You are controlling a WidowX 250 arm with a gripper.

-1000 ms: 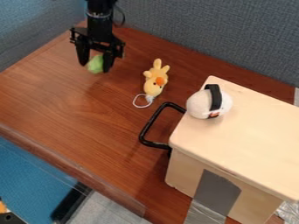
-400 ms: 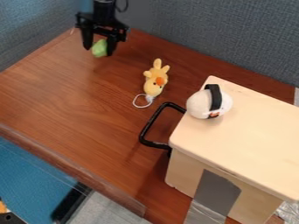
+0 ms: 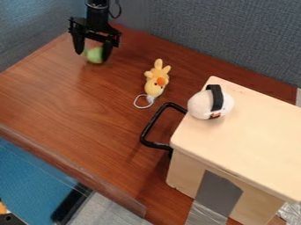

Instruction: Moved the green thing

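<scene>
At the upper left, over the table's far left part, the black gripper (image 3: 92, 52) hangs down, shut on the green thing (image 3: 94, 55). The green thing is small and rounded. It sits low between the two fingertips, its underside slightly below the right one. The fingers hide parts of its sides. Whether it touches the wood cannot be told.
A yellow plush toy (image 3: 156, 81) with a white loop lies right of the gripper on the brown table (image 3: 88, 105). A pale wooden box (image 3: 247, 132) with a black handle (image 3: 154, 127) carries a white round object (image 3: 206, 104). A grey partition (image 3: 229, 39) stands behind.
The gripper and the green thing first went up the view toward the back, then came slightly down and left. The green thing now looks rounder. The yellow toy and the box have stayed put.
</scene>
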